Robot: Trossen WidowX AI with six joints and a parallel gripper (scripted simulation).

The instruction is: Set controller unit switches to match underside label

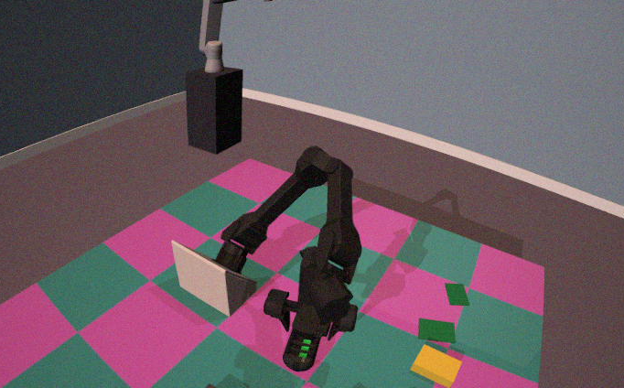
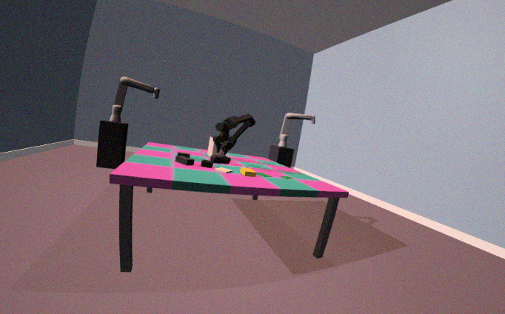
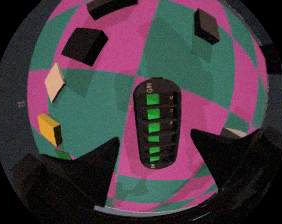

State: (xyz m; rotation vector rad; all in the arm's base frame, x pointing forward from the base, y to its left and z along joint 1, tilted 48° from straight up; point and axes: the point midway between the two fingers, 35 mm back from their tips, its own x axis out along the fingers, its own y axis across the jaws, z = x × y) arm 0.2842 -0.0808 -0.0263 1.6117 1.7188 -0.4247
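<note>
The dark grey controller unit [image 1: 293, 362] [image 2: 220, 159] [image 3: 163, 120] sits with its switch side up, its label hidden beneath. In the wrist view six green switch ends show in a column along its left side, with small marks on the right. Which ends are pressed down I cannot tell for certain. My gripper [image 1: 308, 332] [image 3: 156, 137] is open and empty. Its fingertips are on either side of the unit in the wrist view, apart from it, and the hand hangs above the unit's rear part in the top view.
A pale upright panel [image 1: 201, 279] stands beside the arm base. A yellow block [image 1: 435, 363] [image 2: 247, 172] [image 3: 49, 130], green plates [image 1: 436, 330] [image 1: 457, 294], a beige plate [image 2: 223, 169] [image 3: 55, 82] and dark modules [image 3: 84, 46] [image 3: 206, 26] [image 3: 112, 7] lie around on the checkered bench.
</note>
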